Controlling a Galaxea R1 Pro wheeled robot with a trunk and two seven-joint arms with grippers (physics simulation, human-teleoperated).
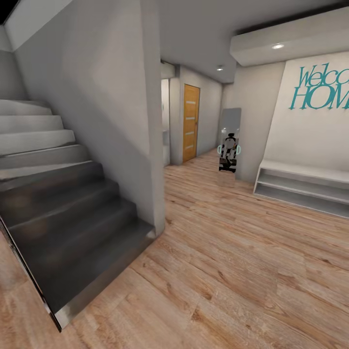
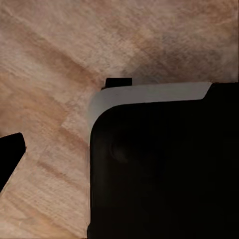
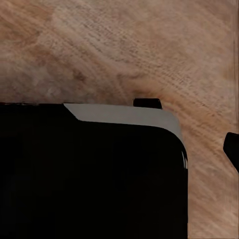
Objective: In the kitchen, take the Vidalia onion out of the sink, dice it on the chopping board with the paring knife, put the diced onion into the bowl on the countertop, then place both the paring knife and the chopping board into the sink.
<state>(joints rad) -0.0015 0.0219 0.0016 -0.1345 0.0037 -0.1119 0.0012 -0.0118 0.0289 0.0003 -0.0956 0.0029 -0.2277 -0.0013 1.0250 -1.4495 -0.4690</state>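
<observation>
Grey staircase (image 1: 63, 194) beside wooden floor (image 1: 232, 271), orange door (image 1: 191, 122) beyond.

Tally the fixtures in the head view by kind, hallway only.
Staircase: 1
Orange door: 1
Leaning mirror: 1
White low shelf: 1
Teal wall lettering: 1
Ceiling spotlights: 2
Total: 7

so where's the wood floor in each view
Head view: the wood floor spreads across the lower right, from the stairs to the orange door.
Left wrist view: floor along one side.
Right wrist view: floor above the dark body.
Shared landmark: the plank grain.
</observation>
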